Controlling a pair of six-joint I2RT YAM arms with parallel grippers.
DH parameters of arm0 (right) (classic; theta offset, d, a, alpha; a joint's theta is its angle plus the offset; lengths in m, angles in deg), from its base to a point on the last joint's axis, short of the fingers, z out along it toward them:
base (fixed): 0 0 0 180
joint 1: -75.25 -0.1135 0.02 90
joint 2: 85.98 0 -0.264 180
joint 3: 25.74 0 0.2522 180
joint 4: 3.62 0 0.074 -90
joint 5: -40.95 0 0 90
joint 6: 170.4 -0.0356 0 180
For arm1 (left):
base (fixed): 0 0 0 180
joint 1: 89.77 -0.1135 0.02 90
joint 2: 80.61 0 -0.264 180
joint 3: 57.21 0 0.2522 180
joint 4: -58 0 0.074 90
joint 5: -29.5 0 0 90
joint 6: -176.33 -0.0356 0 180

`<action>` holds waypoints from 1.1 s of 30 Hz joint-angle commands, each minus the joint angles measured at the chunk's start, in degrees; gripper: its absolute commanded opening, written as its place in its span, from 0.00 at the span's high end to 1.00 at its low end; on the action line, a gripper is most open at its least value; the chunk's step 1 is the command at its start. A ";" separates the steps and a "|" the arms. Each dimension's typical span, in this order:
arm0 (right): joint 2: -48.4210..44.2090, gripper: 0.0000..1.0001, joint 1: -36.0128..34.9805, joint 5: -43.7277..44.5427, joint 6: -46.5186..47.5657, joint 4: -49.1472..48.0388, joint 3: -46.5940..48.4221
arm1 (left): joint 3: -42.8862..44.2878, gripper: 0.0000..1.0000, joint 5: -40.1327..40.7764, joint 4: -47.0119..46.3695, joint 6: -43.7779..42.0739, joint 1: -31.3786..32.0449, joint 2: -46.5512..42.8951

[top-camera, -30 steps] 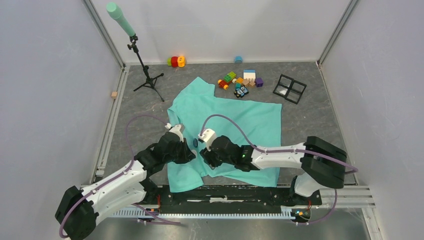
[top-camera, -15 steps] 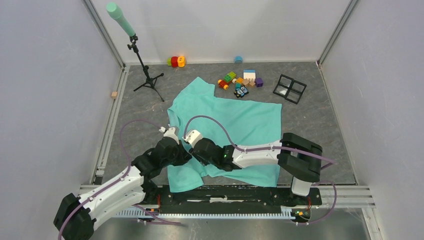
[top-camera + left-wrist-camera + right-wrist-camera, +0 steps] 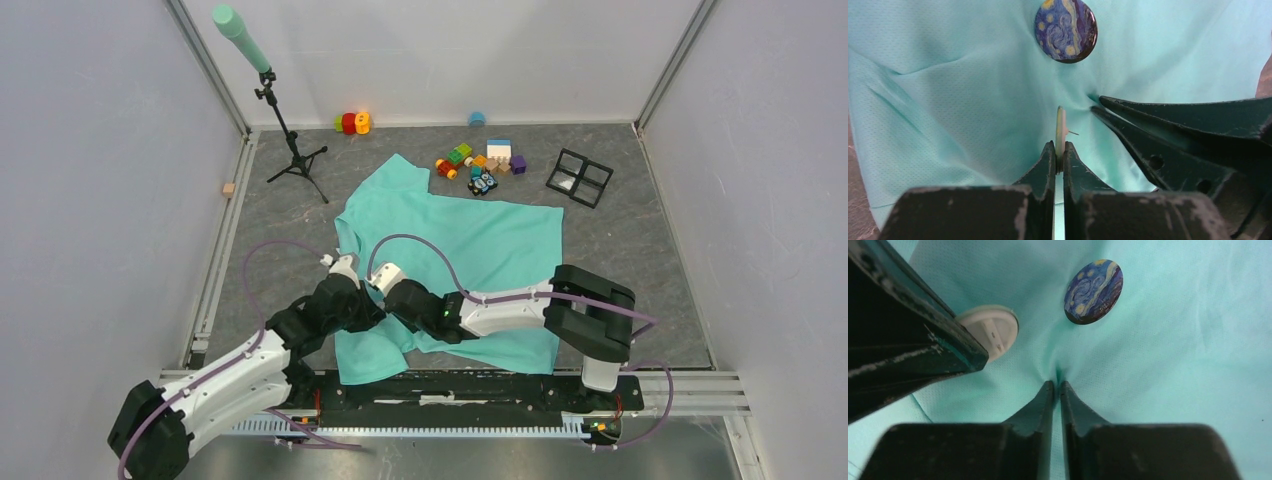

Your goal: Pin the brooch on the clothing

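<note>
The left pincer (image 3: 1058, 150) clamps the brooch (image 3: 1061, 125) edge-on beside a fold of the shirt (image 3: 948, 100) that the right pincer (image 3: 1057, 385) pinches. If that thin fold slips free, the pin could miss the cloth.

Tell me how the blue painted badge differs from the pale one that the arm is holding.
The blue badge shows a swirly blue-and-yellow painted face; the pale badge shows only a plain whitish side. The blue badge lies face up on the shirt with no tool touching it; the pale badge is pinched on edge in the left tool. Both are round, and both are over the same mint-green shirt.
</note>
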 commanded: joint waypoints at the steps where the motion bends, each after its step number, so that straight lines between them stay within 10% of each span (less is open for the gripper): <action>1: -1.80 0.91 -0.33 1.84 -0.84 -2.81 0.14 | 0.54 0.98 -1.86 -3.21 0.72 -0.26 2.67; 33: -11.08 1.00 -0.33 -7.60 -1.87 -19.92 -13.03 | 6.43 0.98 -7.36 -7.24 -3.56 -0.21 18.99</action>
